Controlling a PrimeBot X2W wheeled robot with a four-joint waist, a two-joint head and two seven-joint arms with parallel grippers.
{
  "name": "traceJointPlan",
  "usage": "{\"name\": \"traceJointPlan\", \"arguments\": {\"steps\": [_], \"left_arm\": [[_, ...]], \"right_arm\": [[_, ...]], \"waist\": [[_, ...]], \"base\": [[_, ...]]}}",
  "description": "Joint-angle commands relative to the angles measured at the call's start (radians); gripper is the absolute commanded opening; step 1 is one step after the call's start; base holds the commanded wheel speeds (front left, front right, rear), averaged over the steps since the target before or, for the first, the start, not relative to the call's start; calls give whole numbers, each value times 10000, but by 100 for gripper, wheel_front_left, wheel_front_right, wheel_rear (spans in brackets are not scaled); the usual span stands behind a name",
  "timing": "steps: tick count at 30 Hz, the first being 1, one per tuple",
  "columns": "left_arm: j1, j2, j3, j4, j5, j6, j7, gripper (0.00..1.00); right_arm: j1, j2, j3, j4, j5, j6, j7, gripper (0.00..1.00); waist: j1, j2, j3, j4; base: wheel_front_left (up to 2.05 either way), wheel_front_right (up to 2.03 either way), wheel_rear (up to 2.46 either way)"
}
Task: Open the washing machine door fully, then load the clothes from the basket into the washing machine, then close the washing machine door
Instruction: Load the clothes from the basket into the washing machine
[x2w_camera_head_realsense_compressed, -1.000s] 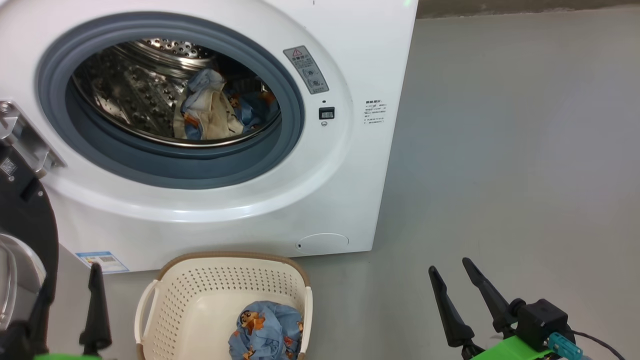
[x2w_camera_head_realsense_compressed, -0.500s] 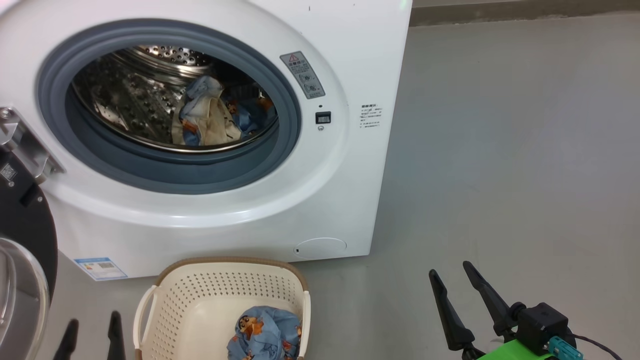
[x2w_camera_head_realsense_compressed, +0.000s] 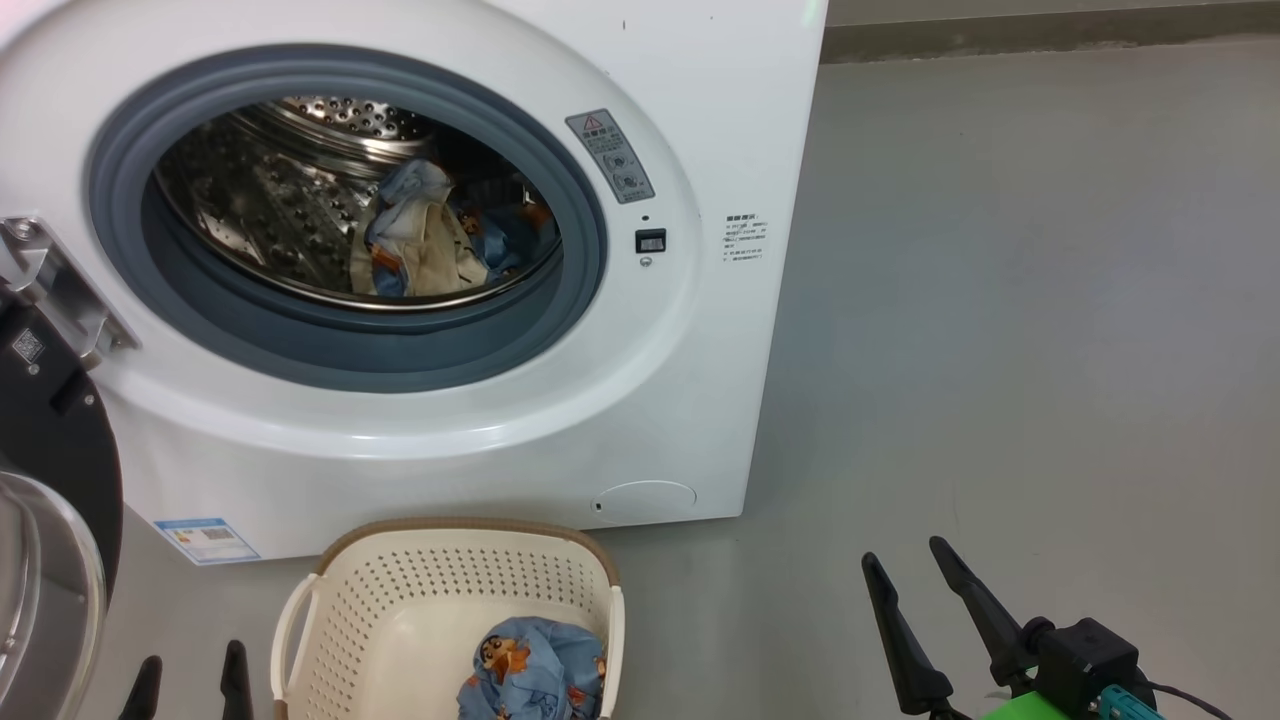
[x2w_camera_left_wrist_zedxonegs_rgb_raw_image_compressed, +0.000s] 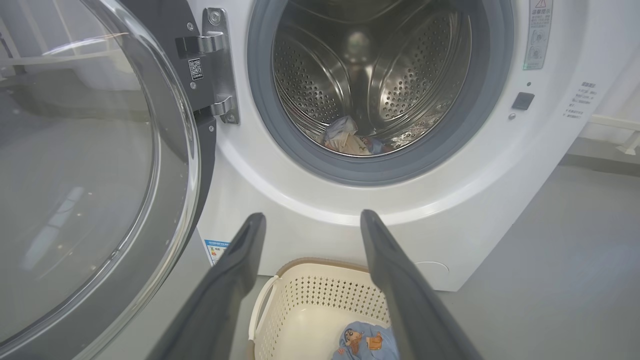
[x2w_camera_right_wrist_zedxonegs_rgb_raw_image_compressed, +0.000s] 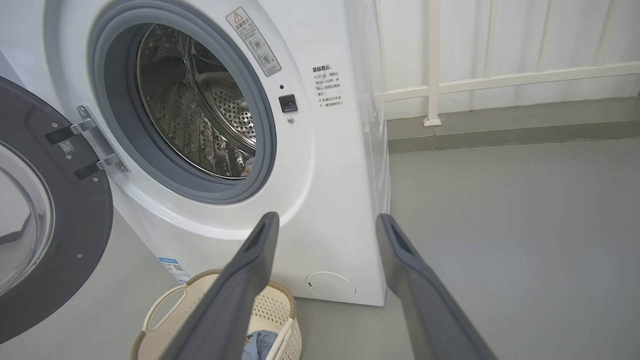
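Observation:
The washing machine (x2w_camera_head_realsense_compressed: 700, 400) stands with its door (x2w_camera_head_realsense_compressed: 50, 430) swung wide open to the left; the hinge side and glass bowl show at the frame edge. Some blue bear-print and cream clothes (x2w_camera_head_realsense_compressed: 420, 245) lie in the steel drum. In front sits the cream basket (x2w_camera_head_realsense_compressed: 350, 590), holding one bunched blue garment (x2w_camera_head_realsense_compressed: 535, 670). My left gripper (x2w_camera_head_realsense_compressed: 192, 660) is open and empty, just left of the basket. Along its fingers I see the basket (x2w_camera_left_wrist_zedxonegs_rgb_raw_image_compressed: 320, 300) below and the door (x2w_camera_left_wrist_zedxonegs_rgb_raw_image_compressed: 75, 175) at left. My right gripper (x2w_camera_head_realsense_compressed: 905, 555) is open and empty over the floor, right of the basket.
Bare grey floor (x2w_camera_head_realsense_compressed: 1000, 350) stretches to the right of the machine. A low kerb and a white railing (x2w_camera_right_wrist_zedxonegs_rgb_raw_image_compressed: 430, 65) run behind it. The open door (x2w_camera_right_wrist_zedxonegs_rgb_raw_image_compressed: 85, 215) takes up the space left of the basket (x2w_camera_right_wrist_zedxonegs_rgb_raw_image_compressed: 280, 295). My right gripper (x2w_camera_right_wrist_zedxonegs_rgb_raw_image_compressed: 327, 218) points at the machine's lower right corner.
My left gripper has dropped back towards the bottom edge of the head view, beside the basket. The camera has tilted slightly. The right gripper and the clothes keep their places.

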Motion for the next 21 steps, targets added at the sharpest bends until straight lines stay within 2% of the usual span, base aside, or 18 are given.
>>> {"name": "traceJointPlan", "arguments": {"steps": [1,21], "left_arm": [[-257,118,433,-145,138,-23,-64,100],[-411,-67,624,10,336,-277,-64,100]], "right_arm": [[-80,13,174,-250,-53,90,-120,100],[-138,13,156,-307,-54,90,-120,100]], "waist": [[0,0,-6,7],[0,0,236,80]], "base": [[0,0,0],[0,0,0]]}}
